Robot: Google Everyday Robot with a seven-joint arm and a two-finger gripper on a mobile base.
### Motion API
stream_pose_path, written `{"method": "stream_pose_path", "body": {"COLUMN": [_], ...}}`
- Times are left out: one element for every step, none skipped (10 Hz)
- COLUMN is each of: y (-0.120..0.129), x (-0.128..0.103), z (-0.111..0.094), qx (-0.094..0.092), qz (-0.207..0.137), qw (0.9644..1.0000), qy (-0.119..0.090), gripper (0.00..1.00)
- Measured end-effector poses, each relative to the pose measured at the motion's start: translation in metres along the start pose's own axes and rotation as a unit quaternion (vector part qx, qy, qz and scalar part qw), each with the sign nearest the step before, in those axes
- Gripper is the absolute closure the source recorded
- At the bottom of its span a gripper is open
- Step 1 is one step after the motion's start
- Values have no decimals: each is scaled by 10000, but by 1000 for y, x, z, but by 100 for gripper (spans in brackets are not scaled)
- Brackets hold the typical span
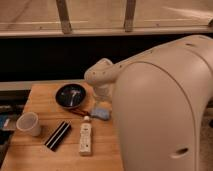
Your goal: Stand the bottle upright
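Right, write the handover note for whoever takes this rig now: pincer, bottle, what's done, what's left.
Pincer: open, holding nothing, at the arm's tip above the table, beside the bowl and just behind the blue pad. It is not touching the bottle.
Bottle: lying on its side near the table's front edge, cap pointing towards the blue pad. The black striped bar lies beside it on the cup's side, apart from it.
Done: nothing yet, bottle not grasped.
Left: lower the pincer to the bottle, grip it, tip it upright, let go.
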Motion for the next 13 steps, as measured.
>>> {"method": "stream_pose_path", "body": {"y": [13,12,9,12,11,12,23,39,51,63,75,80,84], "x": [3,4,4,4,4,5,8,16,26,37,45,50,55], "z": [-2,-3,-3,-2,-1,3,11,18,23,28,32,35,39], "qx": [-65,-58,-28,-40,-53,-67,-193,-323,-407,-513,-613,-689,-745], "qz": [-96,-95,-97,-107,-88,-190,-383,-599,-762,-921,-1054,-1121,-1155], "qw": [9999,9999,9999,9999,9999,9997,9987,9968,9948,9918,9891,9870,9854], "qy": [-41,-43,-32,-27,-4,128,268,416,547,716,829,927,1004], "gripper": [40,40,40,40,40,40,40,40,40,40,40,40,40]}}
